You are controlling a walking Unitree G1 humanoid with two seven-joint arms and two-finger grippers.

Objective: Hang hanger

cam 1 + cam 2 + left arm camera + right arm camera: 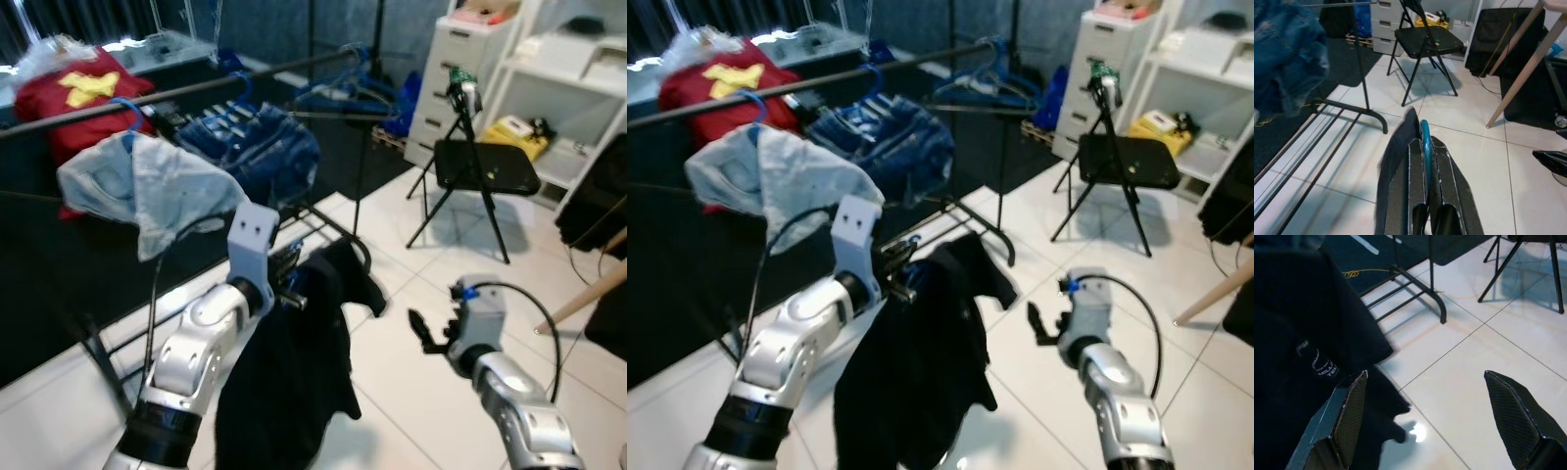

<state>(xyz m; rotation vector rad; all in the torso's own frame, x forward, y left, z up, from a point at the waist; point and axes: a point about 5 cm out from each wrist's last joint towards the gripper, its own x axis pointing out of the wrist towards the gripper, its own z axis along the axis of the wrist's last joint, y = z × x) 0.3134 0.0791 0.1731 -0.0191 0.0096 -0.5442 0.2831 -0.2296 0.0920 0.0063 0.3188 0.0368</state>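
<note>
My left gripper (pixel 290 284) is shut on a teal hanger (pixel 1426 147), its two black fingers pressed against the hook. A black garment (pixel 294 372) hangs from that hanger down toward the white tile floor. The dark clothes rail (pixel 196 88) runs above and behind it, carrying a pale blue garment (pixel 147 191), blue denim (pixel 260 147) and spare blue hangers (pixel 343 88). My right gripper (pixel 423 331) is open at the black garment's right side, apart from it; its fingers (pixel 1349 416) stand wide over bare tile.
The rack's black foot (pixel 1369 110) and low bars lie on the floor just ahead. A black folding chair (pixel 485 166) stands right of the rack, before white drawers (pixel 446 73) and shelves (pixel 578 88). A wooden pole (pixel 583 294) leans at the far right.
</note>
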